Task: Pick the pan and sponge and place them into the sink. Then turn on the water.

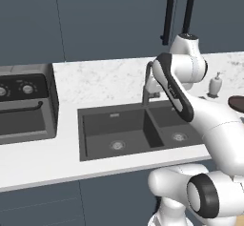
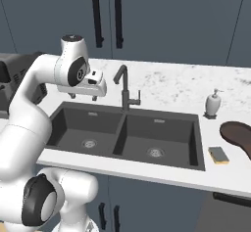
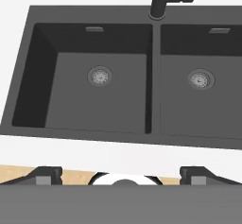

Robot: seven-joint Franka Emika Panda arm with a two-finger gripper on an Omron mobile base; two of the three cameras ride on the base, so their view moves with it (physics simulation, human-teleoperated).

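Our tool (image 3: 121, 173) hangs wide open and empty over the left side of the sink (image 2: 162, 123). The pan (image 2: 238, 136) and sponge (image 2: 218, 154) lie far right on the counter (image 2: 171, 86). The pan's handle is probably cut off.

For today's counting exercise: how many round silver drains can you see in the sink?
2: one drain in the left basin, one drain in the right basin of the sink. None looks hidden.
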